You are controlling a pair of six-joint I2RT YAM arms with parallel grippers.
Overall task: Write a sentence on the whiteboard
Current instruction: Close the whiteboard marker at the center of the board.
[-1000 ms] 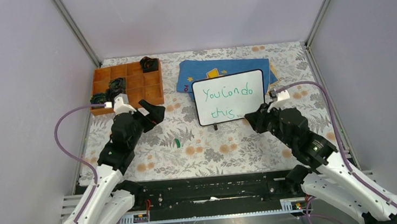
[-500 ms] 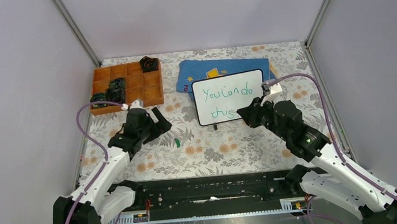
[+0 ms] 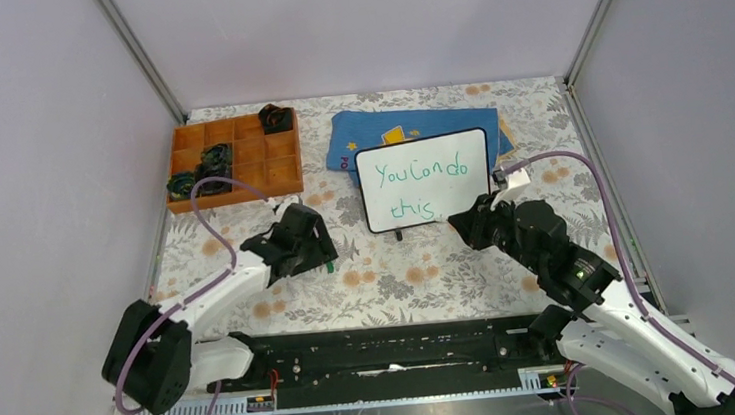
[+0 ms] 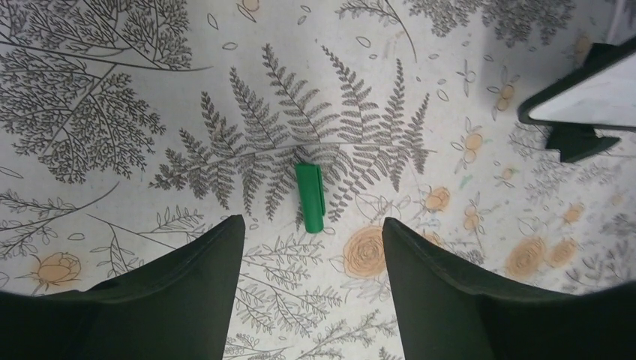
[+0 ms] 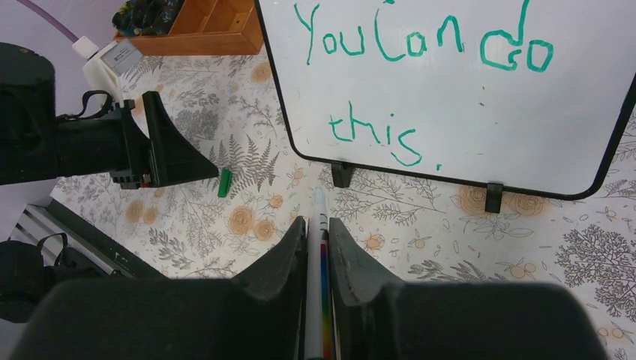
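Note:
The whiteboard point(image 3: 424, 179) stands on small black feet at the table's middle back. The sentence point(image 3: 421, 175) "You can do this" is on it in green, in two lines, and also shows in the right wrist view point(image 5: 420, 52). My right gripper point(image 5: 318, 223) is shut on a white marker point(image 5: 317, 204) with a rainbow stripe. Its tip points at the table just below the board's lower edge, apart from the board. My left gripper point(image 4: 313, 220) is open, low over the table, with a green cap point(image 4: 309, 197) lying flat just ahead of its fingertips.
An orange compartment tray point(image 3: 235, 159) with black parts sits at the back left. A blue cloth point(image 3: 406, 124) with yellow print lies behind the whiteboard. Grey walls close in both sides. A black rail point(image 3: 386, 351) runs along the near edge.
My left arm has swung down and to the right, bringing its open gripper to the green cap. My right gripper has stayed near the board, still holding the marker.

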